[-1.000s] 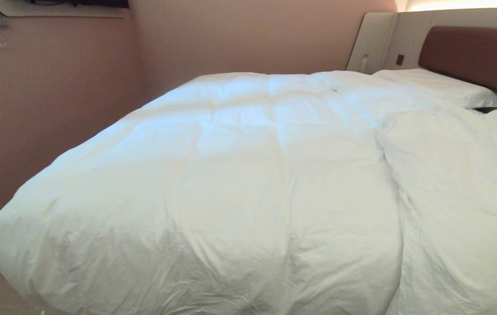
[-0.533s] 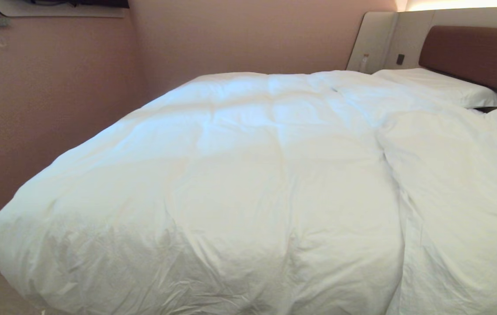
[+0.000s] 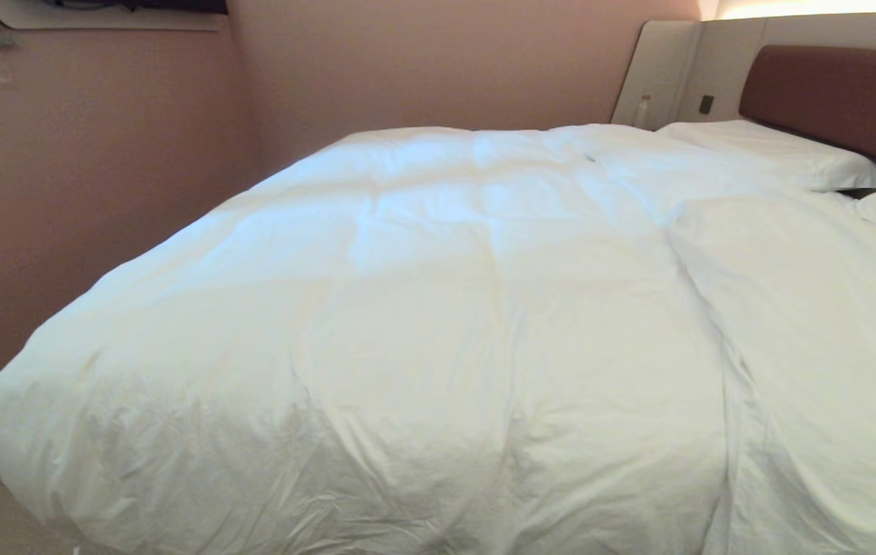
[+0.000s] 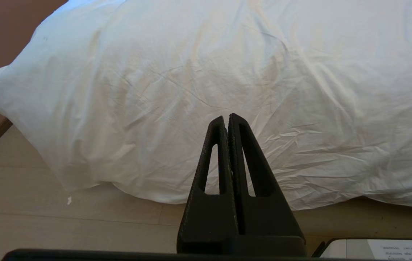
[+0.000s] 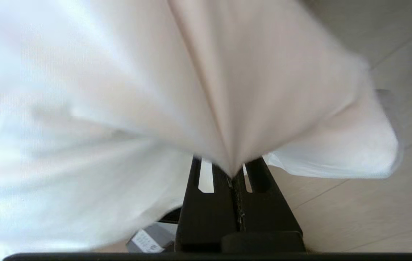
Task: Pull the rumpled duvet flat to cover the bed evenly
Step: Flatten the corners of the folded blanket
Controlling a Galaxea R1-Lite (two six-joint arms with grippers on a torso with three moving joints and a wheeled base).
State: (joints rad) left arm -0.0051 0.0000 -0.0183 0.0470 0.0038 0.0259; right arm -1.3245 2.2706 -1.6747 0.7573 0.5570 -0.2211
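The head camera is looking forward and down from the side of the bed [image 3: 838, 92], taking in most of the duvet [image 3: 422, 308] with the headboard lying toward two o'clock. The left wrist camera is sitting low and near, facing the hanging side edge of the duvet [image 4: 206, 90] above the floor [image 4: 46, 217]; the head view is sharing that corner at seven o'clock. The right wrist camera is pressing very close, with duvet [image 5: 119, 108] cloth filling it.

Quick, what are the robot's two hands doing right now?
Left gripper: closed, holding nothing.
Right gripper: closed on the duvet.
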